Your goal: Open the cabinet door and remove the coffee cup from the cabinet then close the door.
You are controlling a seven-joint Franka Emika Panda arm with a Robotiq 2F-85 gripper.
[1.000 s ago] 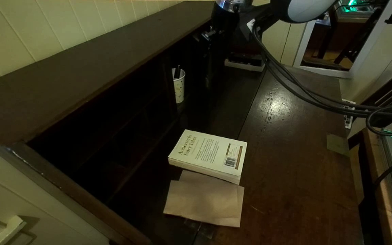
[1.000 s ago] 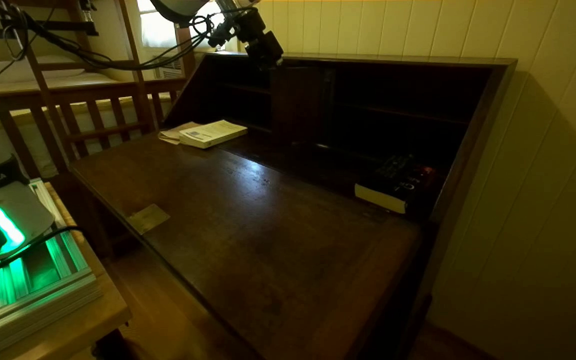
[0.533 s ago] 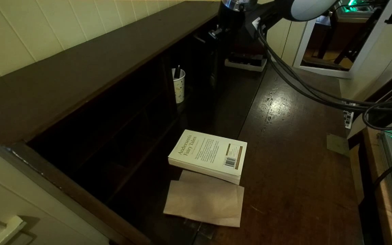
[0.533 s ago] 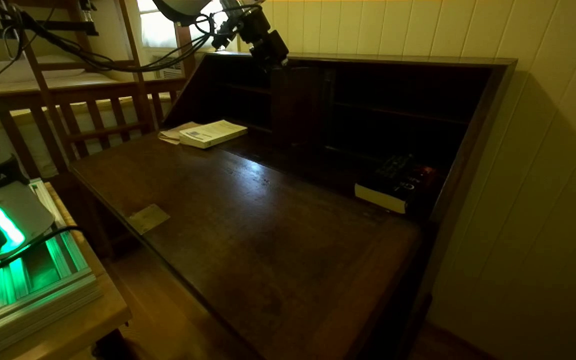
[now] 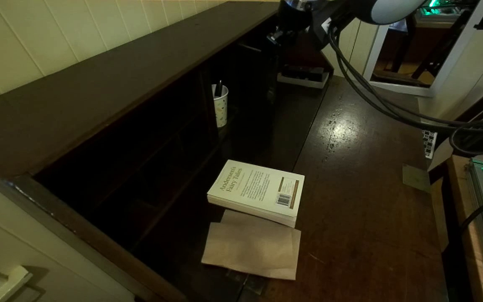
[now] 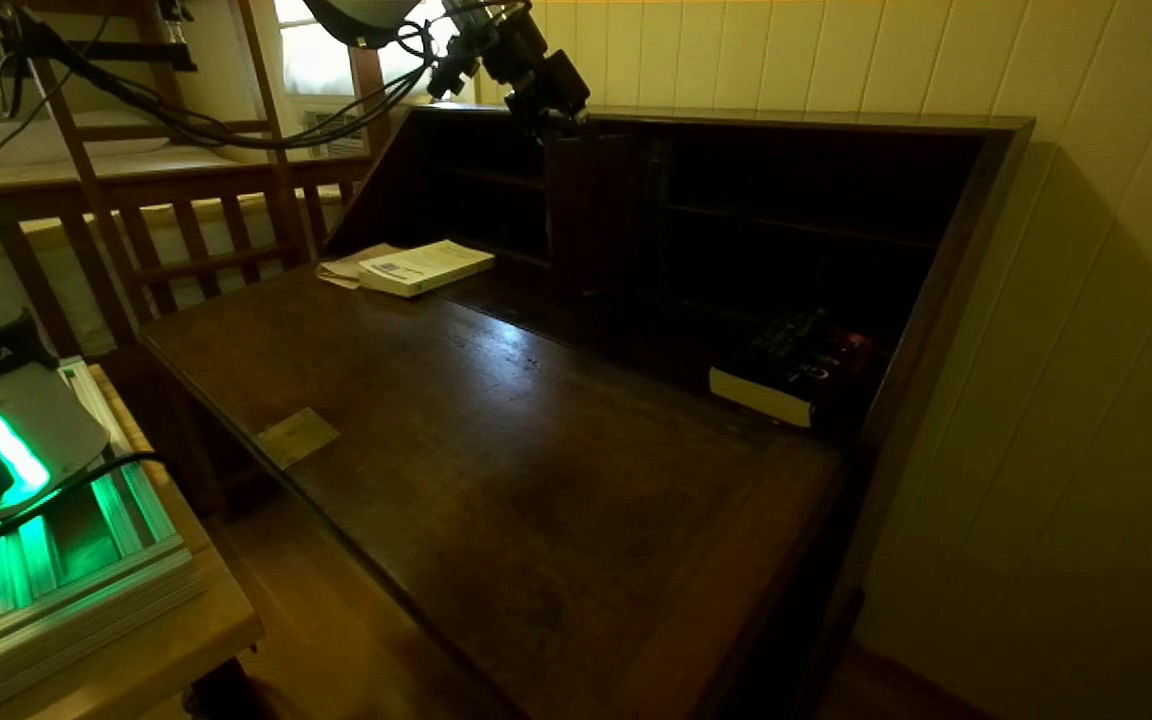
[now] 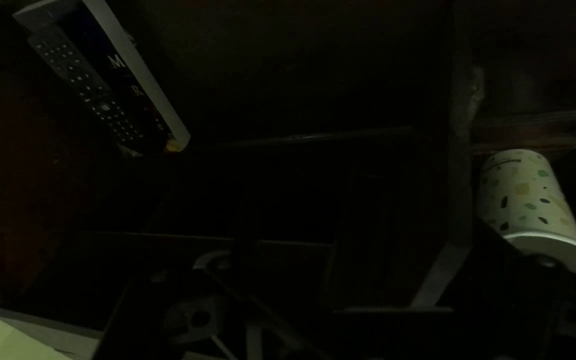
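Door apparently wider open (hand farther from cup).

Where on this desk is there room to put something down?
The broad front leaf is bare between the white book, the dark book and the brass-coloured plate near its edge. It's crowded where brown paper lies right beside the white book, and inside the cabinet, where the coffee cup stands close beside an upright divider.

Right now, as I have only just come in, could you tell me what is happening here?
A robot arm seems to be at work on the door, which stands at least partly open. The gripper is open near the door's top; whether they touch, I cannot tell. The cup stands upright in the cabinet, not gripped.
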